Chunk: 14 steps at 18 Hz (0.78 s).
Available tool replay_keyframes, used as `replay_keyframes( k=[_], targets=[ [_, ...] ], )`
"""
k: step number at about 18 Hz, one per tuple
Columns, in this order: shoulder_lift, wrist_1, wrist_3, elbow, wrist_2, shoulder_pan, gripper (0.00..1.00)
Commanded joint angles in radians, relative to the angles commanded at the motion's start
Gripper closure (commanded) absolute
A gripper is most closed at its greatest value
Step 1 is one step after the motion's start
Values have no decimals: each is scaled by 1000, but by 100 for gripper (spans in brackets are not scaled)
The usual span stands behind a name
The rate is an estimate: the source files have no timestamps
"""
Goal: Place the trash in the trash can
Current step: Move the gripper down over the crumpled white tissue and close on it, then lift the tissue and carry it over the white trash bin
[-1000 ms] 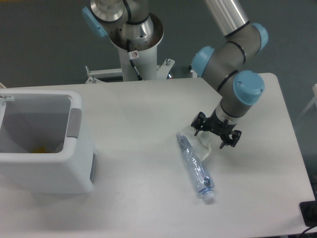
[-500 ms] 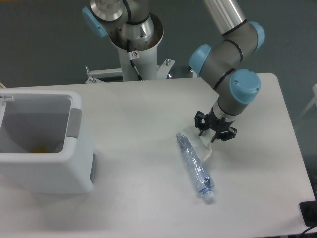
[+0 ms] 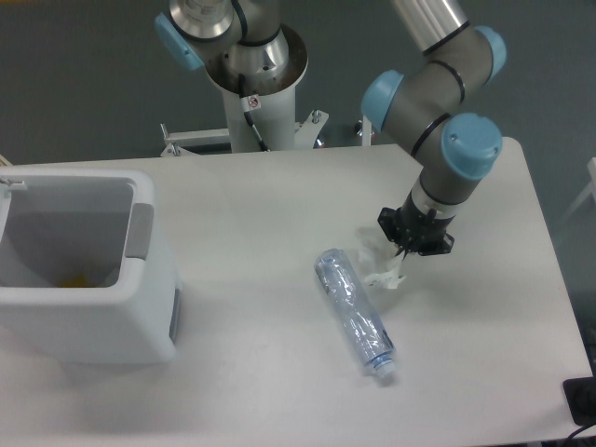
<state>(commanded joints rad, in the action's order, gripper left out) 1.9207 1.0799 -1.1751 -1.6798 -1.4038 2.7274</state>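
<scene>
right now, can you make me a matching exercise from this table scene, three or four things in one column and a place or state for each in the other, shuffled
Things:
1. plastic bottle
2. trash can
3. wrapper wad
4. gripper

Places or states:
A. stands at the table's left edge, top open
B. lies on its side mid-table, white cap toward the front edge
C. hangs from the arm, fingertips right at the wad
D. small, whitish and crumpled, just right of the bottle's upper end

Right pairs: 1-B, 2-A, 3-D, 4-C
</scene>
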Motion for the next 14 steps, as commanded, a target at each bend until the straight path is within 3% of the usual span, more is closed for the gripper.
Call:
replay_keyframes(
  k=[4, 9, 14],
  targets=[
    [-67, 0, 138, 8, 97, -18, 100],
    [-144, 2, 357, 29, 182, -138, 100],
    [-221, -2, 502, 71, 287, -199, 100]
  ],
)
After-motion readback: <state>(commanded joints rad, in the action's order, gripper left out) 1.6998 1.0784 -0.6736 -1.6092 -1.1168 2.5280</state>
